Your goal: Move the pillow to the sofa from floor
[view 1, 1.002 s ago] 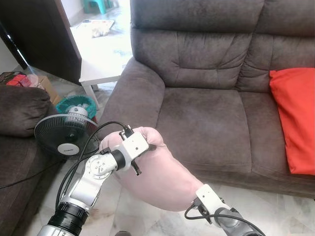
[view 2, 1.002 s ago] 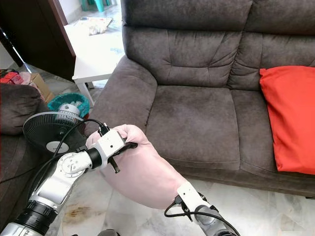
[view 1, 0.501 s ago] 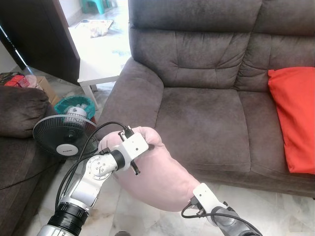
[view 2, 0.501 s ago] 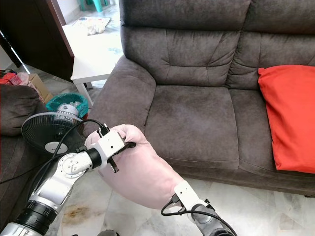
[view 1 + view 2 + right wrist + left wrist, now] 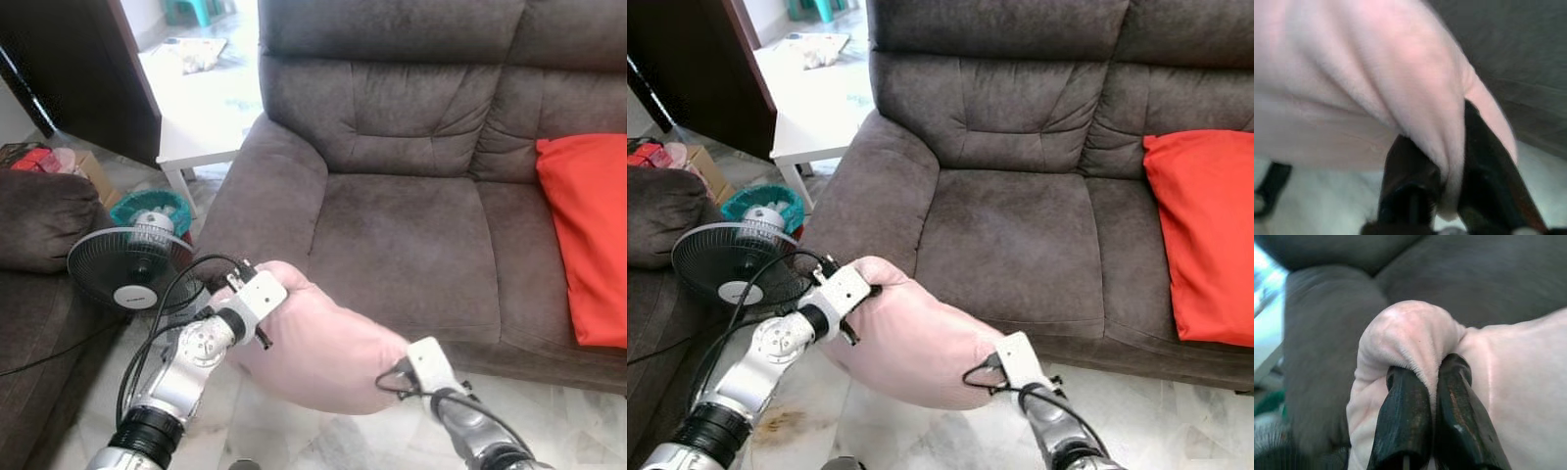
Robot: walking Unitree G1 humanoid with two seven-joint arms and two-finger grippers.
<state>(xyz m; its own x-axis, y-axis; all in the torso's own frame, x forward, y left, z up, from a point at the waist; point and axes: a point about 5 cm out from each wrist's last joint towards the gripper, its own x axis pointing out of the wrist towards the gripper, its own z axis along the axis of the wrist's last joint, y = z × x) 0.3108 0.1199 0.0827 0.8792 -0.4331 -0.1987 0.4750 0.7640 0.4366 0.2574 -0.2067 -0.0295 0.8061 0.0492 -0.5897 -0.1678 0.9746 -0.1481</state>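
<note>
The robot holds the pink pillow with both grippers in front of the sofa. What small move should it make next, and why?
Probably carry the pillow forward and up over the sofa seat. The left gripper and right gripper each pinch a fold of it, and it hangs below the seat's front edge.

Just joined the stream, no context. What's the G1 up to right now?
It is carrying a pale pink pillow with both arms in front of the dark brown sofa. The left gripper has its jaws pinched on a fold at one corner, and the right gripper is clamped on fabric at the opposite end. The pillow hangs off the floor, just short of the empty seat cushion. A red cushion already sits at the sofa's right end; a floor fan stands to the left.
</note>
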